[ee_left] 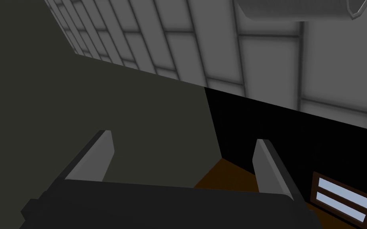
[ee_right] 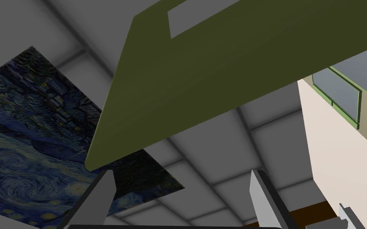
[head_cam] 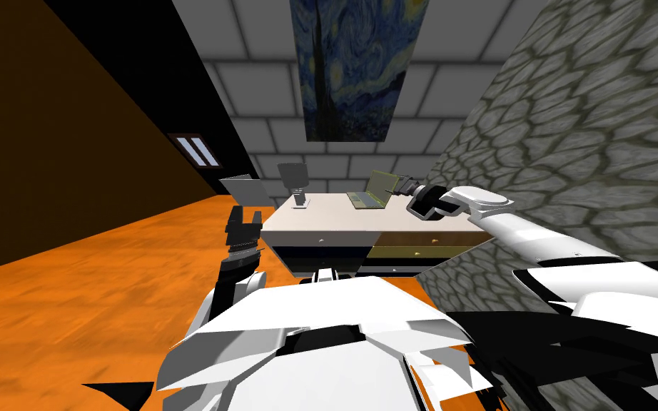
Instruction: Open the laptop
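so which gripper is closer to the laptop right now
Right. The right gripper is open, right beside the lid of the laptop on the desk. The left gripper, also open, is raised off the desk's left corner, well away from it.

Dim, flat light; edges perhaps splayed.

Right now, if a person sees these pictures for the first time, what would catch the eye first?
The large blue swirling painting on the grey wall strikes first. Below it, on the pale desk, an olive-green laptop stands with its lid raised, the right gripper close by that lid with fingers open. A bright orange floor spreads to the left.
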Tool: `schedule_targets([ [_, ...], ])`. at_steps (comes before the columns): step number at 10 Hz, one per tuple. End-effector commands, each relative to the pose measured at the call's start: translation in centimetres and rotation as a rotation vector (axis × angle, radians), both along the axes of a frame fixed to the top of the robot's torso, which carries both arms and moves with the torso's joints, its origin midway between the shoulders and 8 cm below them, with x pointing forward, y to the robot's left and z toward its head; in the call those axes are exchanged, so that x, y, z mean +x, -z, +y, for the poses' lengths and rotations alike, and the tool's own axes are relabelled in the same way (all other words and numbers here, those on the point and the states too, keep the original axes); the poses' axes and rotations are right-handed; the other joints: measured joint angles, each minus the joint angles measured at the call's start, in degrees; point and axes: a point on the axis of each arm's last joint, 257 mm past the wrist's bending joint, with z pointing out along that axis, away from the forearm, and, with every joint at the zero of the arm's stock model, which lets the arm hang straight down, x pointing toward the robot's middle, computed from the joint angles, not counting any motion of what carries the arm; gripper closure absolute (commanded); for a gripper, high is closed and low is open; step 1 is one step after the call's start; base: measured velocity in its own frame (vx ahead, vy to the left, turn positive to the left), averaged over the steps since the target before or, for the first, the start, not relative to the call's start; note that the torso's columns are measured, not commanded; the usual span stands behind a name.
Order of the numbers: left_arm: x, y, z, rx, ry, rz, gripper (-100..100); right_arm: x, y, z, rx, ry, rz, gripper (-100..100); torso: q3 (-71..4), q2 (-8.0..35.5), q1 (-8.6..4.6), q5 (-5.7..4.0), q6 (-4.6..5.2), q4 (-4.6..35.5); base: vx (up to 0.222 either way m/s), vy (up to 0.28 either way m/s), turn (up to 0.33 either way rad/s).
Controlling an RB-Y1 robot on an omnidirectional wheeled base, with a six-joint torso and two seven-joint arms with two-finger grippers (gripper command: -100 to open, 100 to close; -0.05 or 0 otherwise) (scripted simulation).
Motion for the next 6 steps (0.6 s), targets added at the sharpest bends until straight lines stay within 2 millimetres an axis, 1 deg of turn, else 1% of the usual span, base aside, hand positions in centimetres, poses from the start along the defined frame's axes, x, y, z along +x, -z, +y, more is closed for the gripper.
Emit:
schedule_targets([
  [1,0.0,0.0,0.0,0.000,0.000,0.000,0,0.2,-1.0,-0.7,0.088,0.011,-0.011,-100,0.0,0.1,-0.04,0.00,-0.03,0.0,-0.032,-0.089,0.072],
  [3,0.0,0.0,0.0,0.000,0.000,0.000,0,0.2,-0.8,-0.5,0.071,0.007,-0.007,-100,0.0,0.0,0.07,0.01,-0.03,0.0,-0.008,-0.024,0.007],
  [4,0.0,0.0,0.0,0.000,0.000,0.000,0,0.2,-0.8,-0.5,0.071,0.007,-0.007,100,0.0,0.0,0.15,0.04,-0.07,0.0,0.000,0.000,0.000],
  [5,0.0,0.0,0.0,0.000,0.000,0.000,0,0.2,-0.2,-0.2,-0.007,0.009,-0.005,100,0.0,0.0,0.11,0.04,-0.08,0.0,-0.006,0.033,-0.004],
  [6,0.0,0.0,0.0,0.000,0.000,0.000,0,0.2,0.1,0.0,-0.046,0.009,-0.004,100,0.0,0.0,0.15,0.04,-0.08,0.0,0.007,0.069,-0.006],
])
